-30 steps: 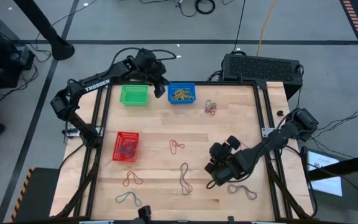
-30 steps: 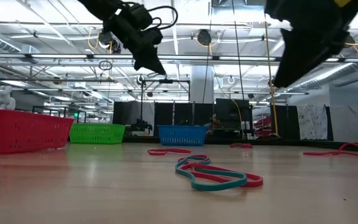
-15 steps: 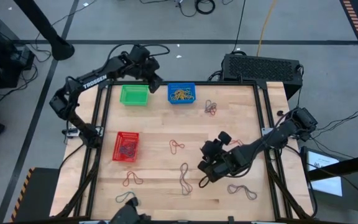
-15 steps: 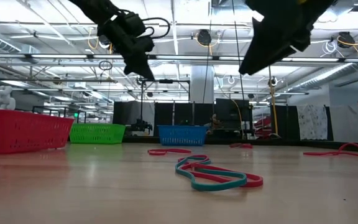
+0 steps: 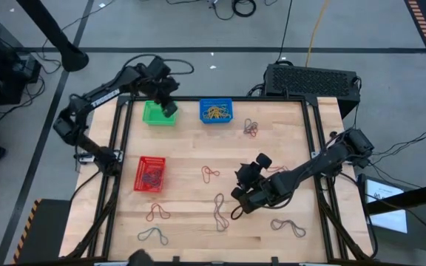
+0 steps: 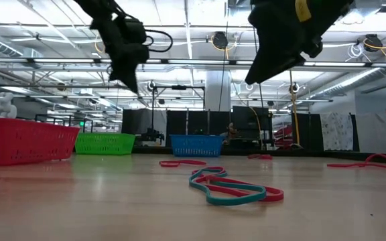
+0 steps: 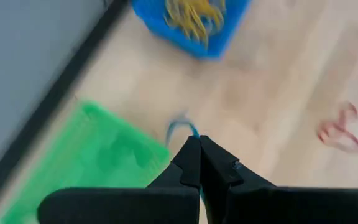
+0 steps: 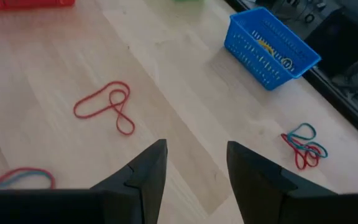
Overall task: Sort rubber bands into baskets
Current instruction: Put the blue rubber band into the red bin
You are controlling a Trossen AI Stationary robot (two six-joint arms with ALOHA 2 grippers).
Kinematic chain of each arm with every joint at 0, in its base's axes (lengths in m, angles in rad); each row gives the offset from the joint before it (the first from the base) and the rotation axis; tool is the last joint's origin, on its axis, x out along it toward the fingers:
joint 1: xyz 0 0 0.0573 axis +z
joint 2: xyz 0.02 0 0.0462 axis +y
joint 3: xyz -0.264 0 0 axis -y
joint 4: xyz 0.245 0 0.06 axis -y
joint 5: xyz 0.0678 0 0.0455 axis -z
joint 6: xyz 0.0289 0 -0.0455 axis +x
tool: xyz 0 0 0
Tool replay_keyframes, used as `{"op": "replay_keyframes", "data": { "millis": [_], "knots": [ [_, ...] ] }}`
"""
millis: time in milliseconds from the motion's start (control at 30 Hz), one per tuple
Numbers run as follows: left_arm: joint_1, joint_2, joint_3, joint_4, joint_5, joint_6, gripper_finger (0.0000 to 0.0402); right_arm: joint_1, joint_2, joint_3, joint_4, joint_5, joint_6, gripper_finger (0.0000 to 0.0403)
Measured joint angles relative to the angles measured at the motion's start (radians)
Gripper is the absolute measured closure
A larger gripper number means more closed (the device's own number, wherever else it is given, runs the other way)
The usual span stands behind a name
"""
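Table (image 5: 287, 140): loose rubber bands scattered from centre toward 6 o'clock. Green basket (image 5: 154, 114) at 11, blue basket (image 5: 216, 111) at 12, red basket (image 5: 151, 175) at 9. Left gripper (image 7: 199, 163) over the green basket, jaws clamped on a blue band (image 7: 182, 127). Right gripper (image 8: 194, 163) hovers at 5, jaws apart. Bands judged light, floppy, clingy; pinch a single strand at a loop's end.

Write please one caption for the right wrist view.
Open right claw above the table, facing a red rubber band and the blue basket.

Bright even overhead light, soft shadows; left wrist view motion-blurred
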Motion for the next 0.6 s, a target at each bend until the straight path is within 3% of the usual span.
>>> {"op": "replay_keyframes", "data": {
  "millis": [267,600],
  "knots": [
    [-0.12,-0.262,-0.155,-0.131,-0.027,-0.182,0.0402,-0.018,0.066,0.0,0.002,-0.025,-0.074,0.0243],
    [-0.408,-0.547,-0.465,-0.149,-0.022,-0.524,0.0401,-0.041,0.075,0.0,0.135,-0.052,-0.196,0.0243]
  ]
}}
